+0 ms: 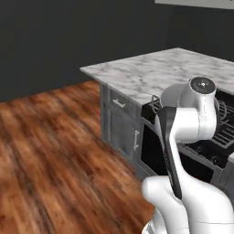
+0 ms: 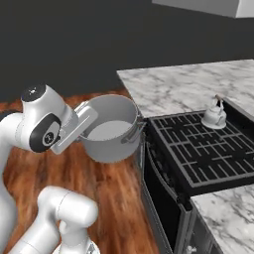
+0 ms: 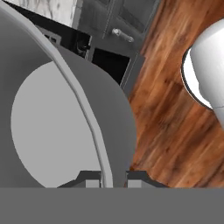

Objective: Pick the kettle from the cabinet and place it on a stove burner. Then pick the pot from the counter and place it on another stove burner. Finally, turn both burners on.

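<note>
Currently the gripper (image 3: 113, 177) is clenched on the rim of the pot (image 2: 111, 128), one finger inside the wall and one outside, as the hand view shows. The pot is a wide matte grey cylinder with a flat pale bottom and a small side handle toward the stove. It hangs upright, mouth turned upward, in the air over the wood-plank floor (image 1: 50, 151), just beside the front left corner of the stove and not resting on anything.

The kettle (image 2: 214, 116), small, rounded and silvery-white with a thin arched handle, stands upright on a rear burner grate (image 2: 198, 144) of the flat black cooktop. The grates are black square-grid metal. Pot and kettle are well apart.

The counter (image 1: 151, 73) is a white marble slab with grey veins. It runs behind and to both sides of the stove, above dark grey drawers (image 1: 119, 106) with small pale bar handles. The floor is glossy reddish-brown wood with dark grain streaks. The back wall is plain dark grey.
</note>
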